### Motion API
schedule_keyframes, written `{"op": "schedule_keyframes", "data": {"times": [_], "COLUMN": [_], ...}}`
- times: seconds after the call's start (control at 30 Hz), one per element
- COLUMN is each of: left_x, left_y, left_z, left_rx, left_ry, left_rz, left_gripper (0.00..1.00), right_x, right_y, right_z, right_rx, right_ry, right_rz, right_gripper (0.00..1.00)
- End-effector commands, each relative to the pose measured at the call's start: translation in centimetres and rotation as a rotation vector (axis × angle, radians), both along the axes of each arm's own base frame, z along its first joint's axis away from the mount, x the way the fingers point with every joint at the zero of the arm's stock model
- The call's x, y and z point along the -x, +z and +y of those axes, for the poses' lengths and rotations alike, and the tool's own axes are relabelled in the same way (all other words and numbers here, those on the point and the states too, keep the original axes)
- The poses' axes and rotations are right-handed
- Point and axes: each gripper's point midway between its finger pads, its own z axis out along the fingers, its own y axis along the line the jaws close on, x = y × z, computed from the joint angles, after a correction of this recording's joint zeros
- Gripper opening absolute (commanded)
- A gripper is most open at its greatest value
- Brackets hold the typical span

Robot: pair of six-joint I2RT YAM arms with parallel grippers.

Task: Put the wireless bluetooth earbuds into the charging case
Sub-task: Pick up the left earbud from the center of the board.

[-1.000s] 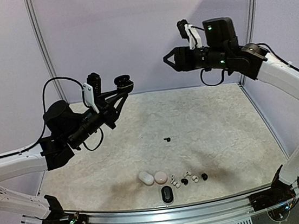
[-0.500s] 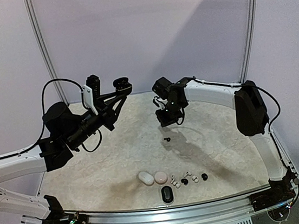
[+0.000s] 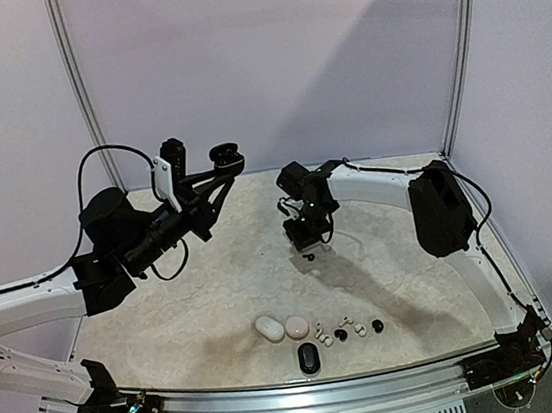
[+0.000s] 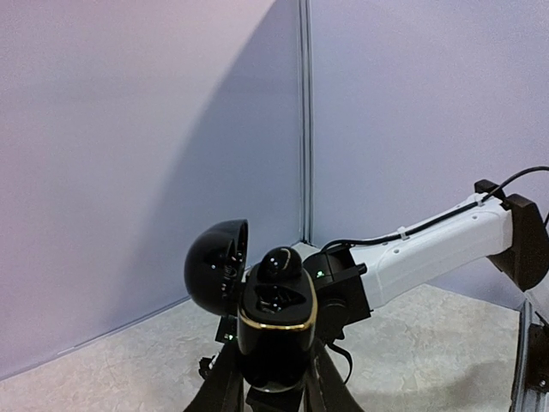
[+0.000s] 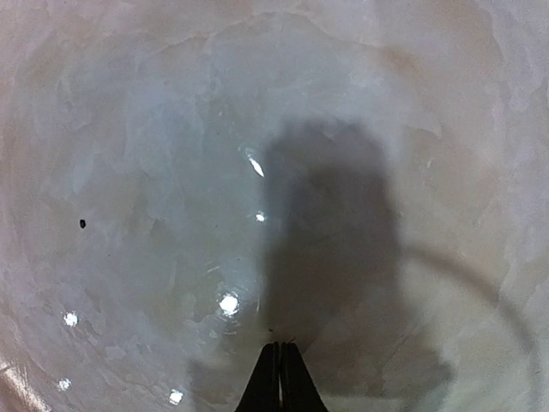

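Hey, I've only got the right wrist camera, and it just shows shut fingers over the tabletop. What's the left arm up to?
Observer: The left hand is shut on an open black charging case, held up in the air.
Operator: Any other cases?
Observer: Three lie on the table near its front edge: a white case, a pink case and a black case.
Operator: And the earbuds?
Observer: A row of white and black earbuds lies beside the pink case, toward the right arm's base.

Right fingers point(image 5: 268, 390) cut off by bottom edge; grasp unclear.
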Motion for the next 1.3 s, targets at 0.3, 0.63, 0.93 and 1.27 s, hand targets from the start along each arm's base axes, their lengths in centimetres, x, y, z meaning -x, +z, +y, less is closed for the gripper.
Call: {"op": "schedule_keyframes", "data": {"times": [0.3, 0.63, 0.93, 1.27], "left_x": [-0.6, -0.5, -0.4, -0.2], "left_y": [-0.4, -0.4, -0.3, -0.5], "left_z": [-0.3, -0.3, -0.2, 0.0], "left_rx": [-0.013, -0.013, -0.01, -0.013], "left_ry": [-0.004, -0.007, -0.01, -0.011], "left_rz": [0.002, 0.0, -0.006, -0.002], "left_gripper": [0.0, 0.0, 0.0, 0.0], "right_x": [7.2, 7.3, 4.3, 1.9], "right_y": [-2.0, 0.2, 7.0, 2.4], "right_z": [-2.9, -3.8, -2.0, -3.5], "right_rx": [0.171, 0.196, 0.056, 0.183], "right_ry": [0.116, 0.147, 0.011, -0.116], "right_rz": [0.147, 0.118, 0.005, 0.01], "right_gripper": [0.01, 0.02, 0.19, 0.52]}}
